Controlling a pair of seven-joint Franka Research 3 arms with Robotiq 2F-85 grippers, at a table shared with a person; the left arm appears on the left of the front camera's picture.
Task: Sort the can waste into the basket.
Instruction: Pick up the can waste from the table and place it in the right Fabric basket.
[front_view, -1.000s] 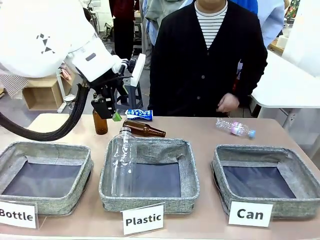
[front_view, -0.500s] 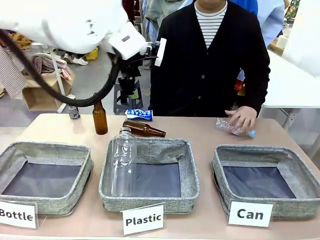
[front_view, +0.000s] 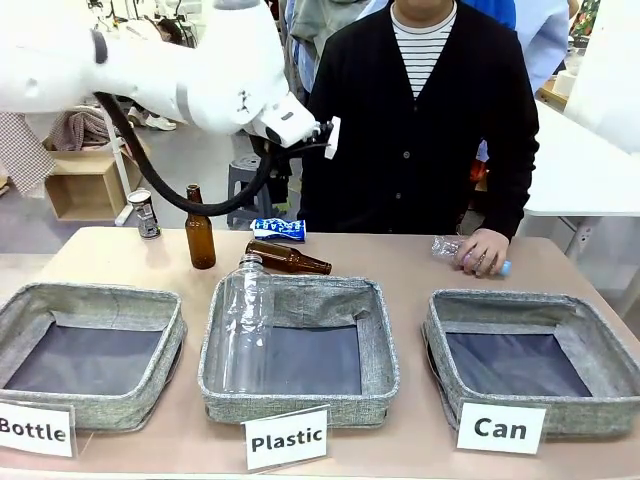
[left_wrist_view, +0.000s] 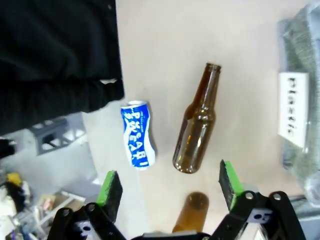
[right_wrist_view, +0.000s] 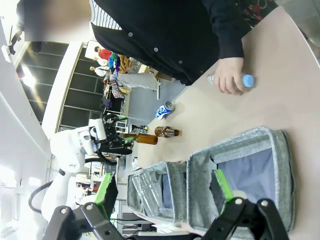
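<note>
A crushed blue can (front_view: 278, 229) with white lettering lies at the table's far edge, in front of the person. A dark silver can (front_view: 146, 213) stands at the far left corner. The grey basket (front_view: 505, 301) behind the "Can" sign (front_view: 500, 428) sits at the front right and holds nothing. My left arm (front_view: 230, 80) hangs high over the far middle. In its wrist view my left gripper (left_wrist_view: 170, 182) is open, well above the blue can (left_wrist_view: 136, 134). My right gripper (right_wrist_view: 165, 185) is open too, looking across the table.
One brown bottle (front_view: 200, 228) stands upright and another (front_view: 288, 258) lies by the Plastic basket (front_view: 375, 340), where a clear bottle (front_view: 245, 325) leans. The person's hand (front_view: 480, 250) rests on a small plastic bottle at the far right. The Bottle basket (front_view: 95, 298) sits front left.
My left arm has risen and swung right, from beside the upright brown bottle to high above the blue can. The person's hand came down onto the small plastic bottle.
</note>
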